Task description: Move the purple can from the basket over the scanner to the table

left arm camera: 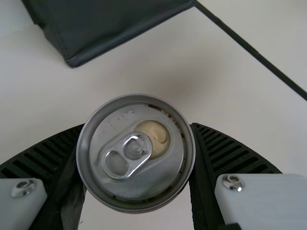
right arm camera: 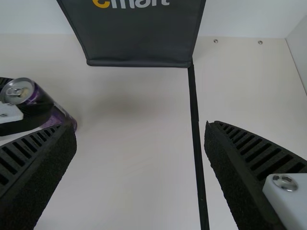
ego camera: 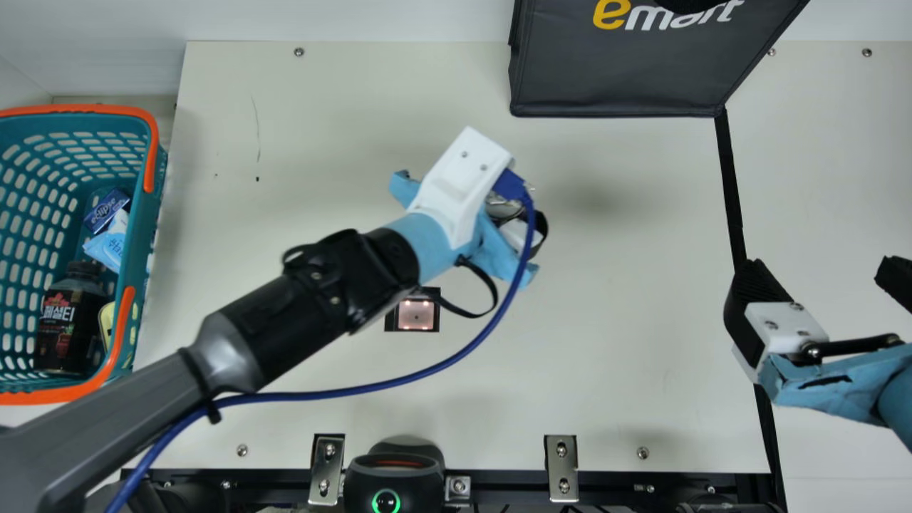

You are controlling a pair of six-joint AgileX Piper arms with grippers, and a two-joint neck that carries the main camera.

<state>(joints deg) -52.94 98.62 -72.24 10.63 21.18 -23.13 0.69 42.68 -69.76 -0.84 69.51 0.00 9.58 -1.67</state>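
1. L. gripper [ego camera: 524,228], ctr. of the desk [ego camera: 627,342], w/ the purple can [left arm camera: 129,187] pinched firmly btwn. its two sides, pull-tab end up. Whether the can's base touches the surface below, can't tell.

2. R. gripper [right arm camera: 139,125], well apart to the L. gripper's right, is spread wide w/ nothing in its grasp; it appears to have no part in this job.

3. Done, as far as the pics show: can is out of the basket [ego camera: 78,109], which sits well off to the L. gripper's left. A dark bottle [ego camera: 68,324] and small packets [ego camera: 107,246] lie inside, prob. not wanted for this task.

4. Scanner [ego camera: 417,315], its window lit, lies just to the near side of the L. gripper, a bit to its left. Can is beyond it, on the far side from the basket, so the scan pass is likely complete; no pic confirms a successful read.

5. Left to do: set the can down if it's still held clear, then release and back off. Approx. last stage, by this judgment. Open desk area around the L. gripper would suit; the dark bag [ego camera: 620,78] stands apart, beyond and to its right.

6. Risk: letting go w/ base tilted or above the surface could tip the can. Level it 1st, open slowly, lift straight away.
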